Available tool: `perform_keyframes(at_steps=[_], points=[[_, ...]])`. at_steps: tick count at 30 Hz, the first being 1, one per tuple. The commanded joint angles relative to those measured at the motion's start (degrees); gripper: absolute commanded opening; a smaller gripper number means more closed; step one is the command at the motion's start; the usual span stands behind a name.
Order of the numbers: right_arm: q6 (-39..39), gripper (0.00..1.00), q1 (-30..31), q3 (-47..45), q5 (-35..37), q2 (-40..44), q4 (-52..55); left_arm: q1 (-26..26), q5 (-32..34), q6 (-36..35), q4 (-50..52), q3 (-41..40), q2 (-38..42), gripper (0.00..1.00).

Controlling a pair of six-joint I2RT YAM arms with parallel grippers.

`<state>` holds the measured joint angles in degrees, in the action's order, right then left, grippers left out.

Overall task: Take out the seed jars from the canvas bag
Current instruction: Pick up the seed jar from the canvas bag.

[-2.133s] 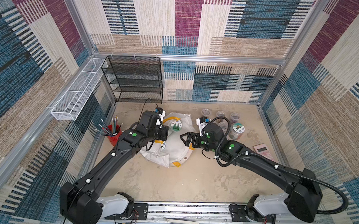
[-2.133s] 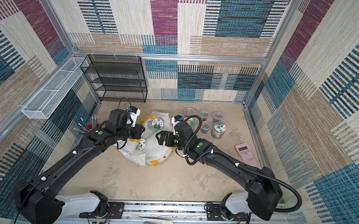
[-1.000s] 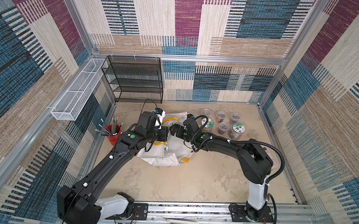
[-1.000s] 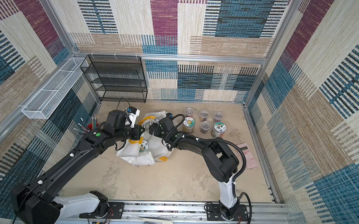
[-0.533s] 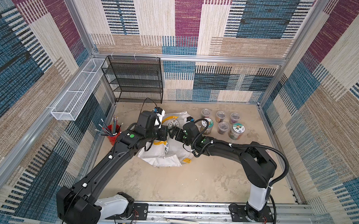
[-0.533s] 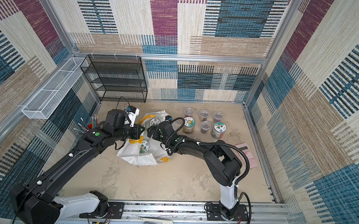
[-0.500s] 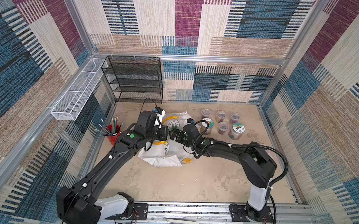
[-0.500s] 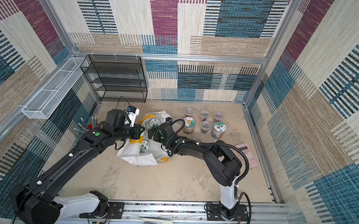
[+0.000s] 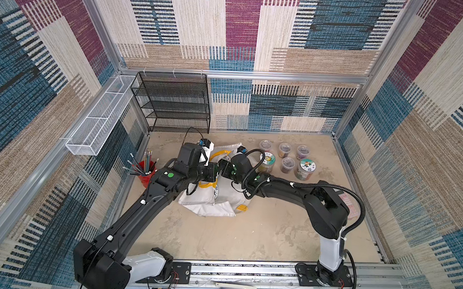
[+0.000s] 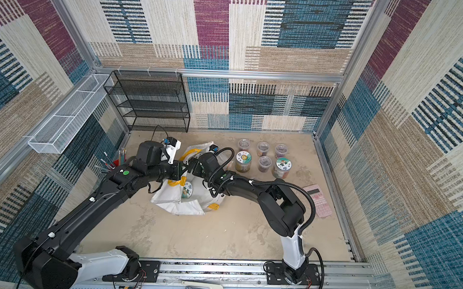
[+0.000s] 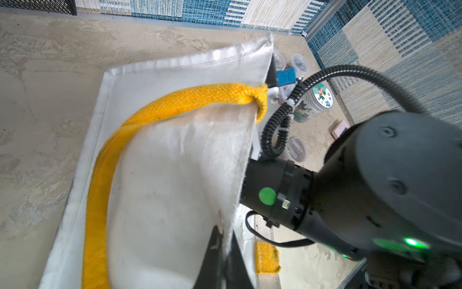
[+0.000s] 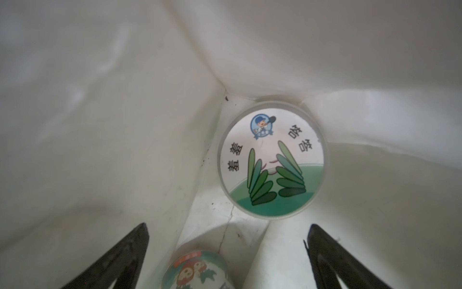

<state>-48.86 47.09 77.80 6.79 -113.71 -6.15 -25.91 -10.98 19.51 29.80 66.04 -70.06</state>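
The white canvas bag (image 9: pixel 208 201) with yellow straps lies mid-table. My left gripper (image 11: pixel 225 240) is shut on the cloth of the bag's rim and holds its mouth up. My right gripper (image 12: pixel 228 226) is open inside the bag, its fingers hidden by cloth in both top views. Ahead of it stands a seed jar with a white-green picture lid (image 12: pixel 272 160). A second picture-lidded jar (image 12: pixel 197 270) lies low between the open fingers, untouched. Outside, right of the bag, stand two tall seed jars (image 9: pixel 267 162) (image 9: pixel 306 168) and several small tubs (image 9: pixel 284 149).
A red cup of pencils (image 9: pixel 146 173) stands left of the bag by the wall. A black mesh shelf (image 9: pixel 172 104) stands at the back left, with a white wire basket (image 9: pixel 101 116) on the left wall. A pink calculator (image 10: pixel 317 200) lies at the right.
My right arm swung left from beside the bag and its open gripper went into the bag's mouth. The left gripper kept its hold on the rim.
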Motion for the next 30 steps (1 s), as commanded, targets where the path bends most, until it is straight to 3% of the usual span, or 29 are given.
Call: perform_keyframes(at_steps=[1, 12, 23, 24, 28, 30], points=[[0.53, 0.99, -0.4, 1.0, 2.14, -2.23, -0.55, -0.02, -2.37, 0.01, -1.39, 0.84, 0.03, 0.0], [0.48, 0.99, -1.52, 1.0, 3.28, -6.31, -7.37, -0.1, -3.09, -0.17, -0.96, 1.28, -0.6, 0.0], [-1.34, 1.0, -2.44, 8.71, 3.39, -12.24, -7.88, -0.08, -2.41, -0.26, -0.02, 0.01, -0.29, 0.0], [-1.52, 0.98, -2.52, 9.59, 3.05, -12.97, -7.57, -0.08, -2.47, -0.26, 0.01, -0.03, -0.25, 0.0], [-1.43, 0.7, -2.62, 11.15, 2.82, -14.1, -6.94, -0.09, -2.29, -0.48, 0.25, -0.12, -0.27, 0.0], [-0.72, 0.63, -2.62, 11.16, 3.75, -13.87, -6.69, 0.0, -1.87, -0.78, 0.55, -0.16, -0.19, 0.0]])
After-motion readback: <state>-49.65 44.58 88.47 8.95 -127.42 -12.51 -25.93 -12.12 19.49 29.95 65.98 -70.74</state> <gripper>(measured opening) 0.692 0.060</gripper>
